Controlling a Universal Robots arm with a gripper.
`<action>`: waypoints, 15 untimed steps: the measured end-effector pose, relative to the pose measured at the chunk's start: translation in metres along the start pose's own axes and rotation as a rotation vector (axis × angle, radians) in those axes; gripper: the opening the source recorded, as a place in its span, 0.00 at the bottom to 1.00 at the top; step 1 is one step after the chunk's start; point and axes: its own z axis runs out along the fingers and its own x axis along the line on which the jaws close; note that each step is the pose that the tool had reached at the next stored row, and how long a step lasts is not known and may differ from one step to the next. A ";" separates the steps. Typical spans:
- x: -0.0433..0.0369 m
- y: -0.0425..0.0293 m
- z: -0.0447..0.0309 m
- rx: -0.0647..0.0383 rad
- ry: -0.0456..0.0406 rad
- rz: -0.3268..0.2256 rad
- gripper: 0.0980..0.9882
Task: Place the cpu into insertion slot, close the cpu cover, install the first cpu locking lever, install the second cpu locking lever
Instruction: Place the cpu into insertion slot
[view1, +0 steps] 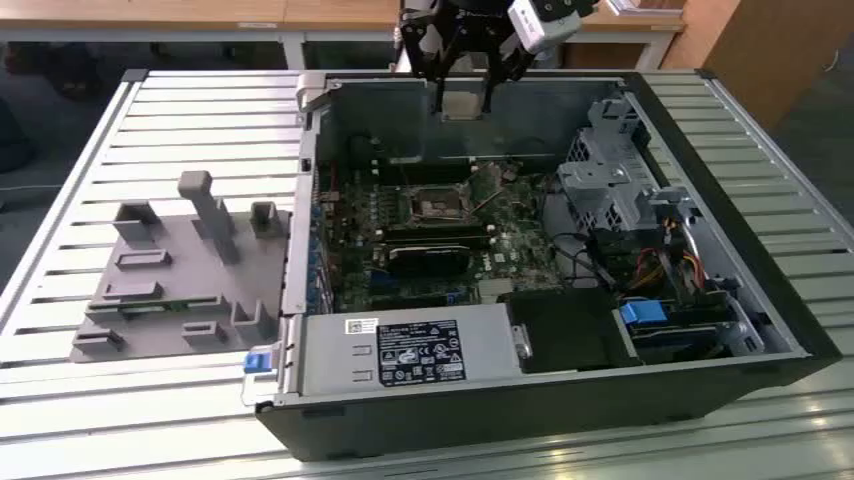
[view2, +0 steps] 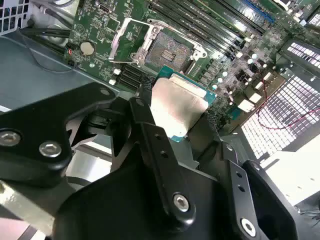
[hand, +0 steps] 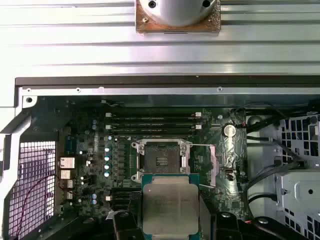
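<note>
My gripper (view1: 461, 98) hangs above the far wall of the open computer case, shut on the cpu (view1: 461, 105), a flat square chip with a dull silvery face. In both wrist views the cpu (view2: 177, 102) (hand: 170, 207) sits between the black fingers (view2: 142, 107), held level and well above the board. The insertion slot (view1: 434, 203) (view2: 167, 50) (hand: 161, 161) lies open on the green board, dark centre showing, nearer the case middle than the chip. The cpu cover (view2: 125, 42) is flipped up beside the slot.
The case (view1: 534, 400) lies open on a slatted metal table (view1: 200, 110). A grey fixture (view1: 180, 270) stands at the exterior view's left. A power supply (view1: 407, 350) fills the near side, a drive cage (view1: 607, 180) the right. Long memory slots (hand: 150, 122) run beside the socket.
</note>
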 end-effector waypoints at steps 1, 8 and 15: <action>0.0000 0.0000 0.0000 0.000 0.0000 0.000 0.49; 0.0000 0.0000 0.0001 0.000 -0.0013 0.014 0.49; 0.0000 0.0000 0.0005 0.004 -0.0104 0.115 0.49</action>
